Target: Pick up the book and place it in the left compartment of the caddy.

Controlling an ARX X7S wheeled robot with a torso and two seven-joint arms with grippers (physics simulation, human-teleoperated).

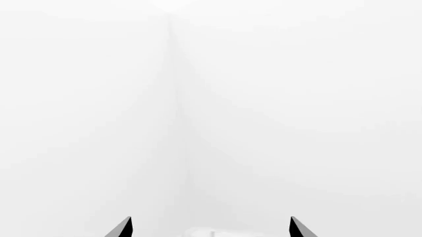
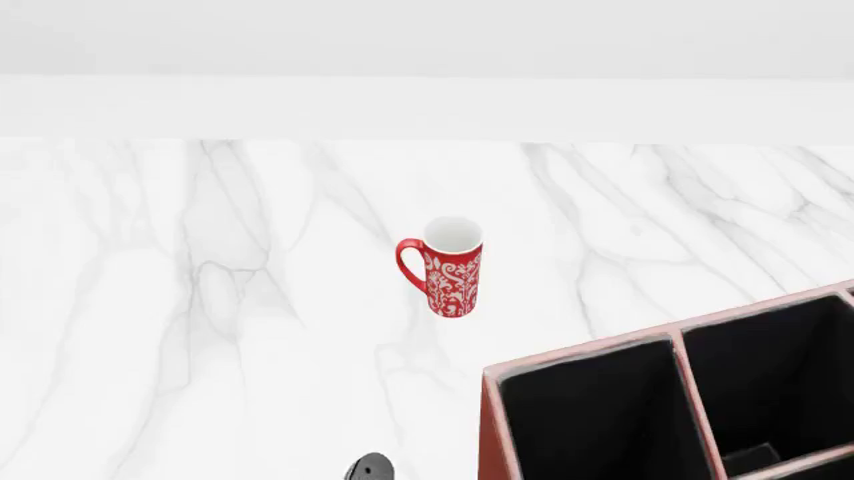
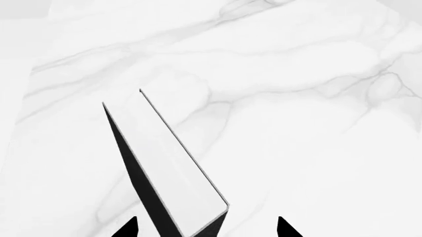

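In the right wrist view the book (image 3: 168, 163) stands on the marble bench (image 3: 310, 148), white page edges up, its long axis pointing away from the right claw (image 3: 206, 228). That claw's tips are spread apart, the book's near end between them; I cannot tell if they touch it. The left claw (image 1: 209, 228) is wide open and holds nothing.

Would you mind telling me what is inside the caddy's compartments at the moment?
The caddy shows only black lining in the left compartment and its neighbour; no book is in them. Their lower ends and the rest of the caddy run out of the head view, so that part is unseen.
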